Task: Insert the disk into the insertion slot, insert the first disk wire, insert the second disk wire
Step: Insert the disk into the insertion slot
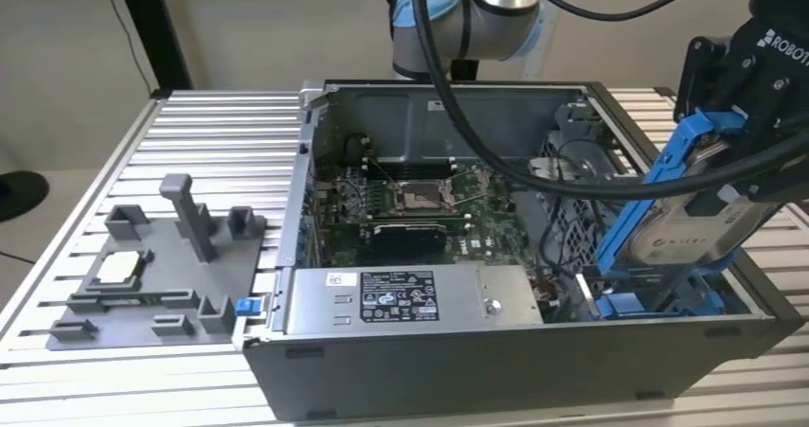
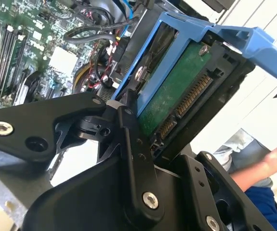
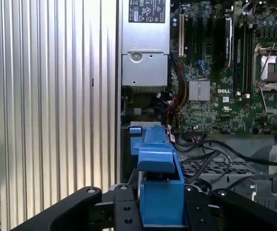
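Over the computer case, at the exterior view's right end, my claw is clamped on the disk, with fingers pinching both sides of its blue carrier. The disk is tilted, lower end down at the insertion slot, just beside the power-supply box. Can't tell whether it's seated.

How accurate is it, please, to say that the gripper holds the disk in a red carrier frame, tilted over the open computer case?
Only the colour is wrong: the carrier frame is bright blue, not red. The exterior view shows the gripper holding the disk in that frame, tilted over the open computer case.
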Controlling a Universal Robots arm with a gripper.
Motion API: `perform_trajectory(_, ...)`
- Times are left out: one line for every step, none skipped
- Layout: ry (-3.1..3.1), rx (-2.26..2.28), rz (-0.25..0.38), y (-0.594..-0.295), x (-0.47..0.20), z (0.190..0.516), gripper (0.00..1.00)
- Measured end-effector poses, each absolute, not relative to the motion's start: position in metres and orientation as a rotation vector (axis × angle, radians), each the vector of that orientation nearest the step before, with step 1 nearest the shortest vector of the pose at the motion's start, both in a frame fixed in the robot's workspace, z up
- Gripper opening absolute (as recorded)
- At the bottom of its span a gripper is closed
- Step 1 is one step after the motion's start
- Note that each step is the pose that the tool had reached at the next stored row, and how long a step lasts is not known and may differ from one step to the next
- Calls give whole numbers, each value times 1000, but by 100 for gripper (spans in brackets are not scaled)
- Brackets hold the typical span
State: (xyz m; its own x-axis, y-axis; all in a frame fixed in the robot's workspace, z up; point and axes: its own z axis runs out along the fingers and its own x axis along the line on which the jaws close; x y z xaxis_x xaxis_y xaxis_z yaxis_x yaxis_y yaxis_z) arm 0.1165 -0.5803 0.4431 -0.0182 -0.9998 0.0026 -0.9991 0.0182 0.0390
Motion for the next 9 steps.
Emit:
perform_trajectory(-2221,2180,-40,-580,117,442,0)
perform_trajectory(-2221,2180,-41,-580,117,440,0)
perform_trajectory(-2221,2181,-41,-580,117,439,0)
perform_trajectory(-2220,2181,-41,-580,117,438,0)
perform_trajectory(-2221,2181,-41,-580,117,436,0)
perform_trajectory(-2221,2181,-41,-580,117,435,0)
perform_trajectory(-2221,2181,-41,-580,117,434,0)
perform_trajectory(-2221,2181,-41,-580,117,433,0)
perform_trajectory(-2221,2181,-41,-580,117,431,0)
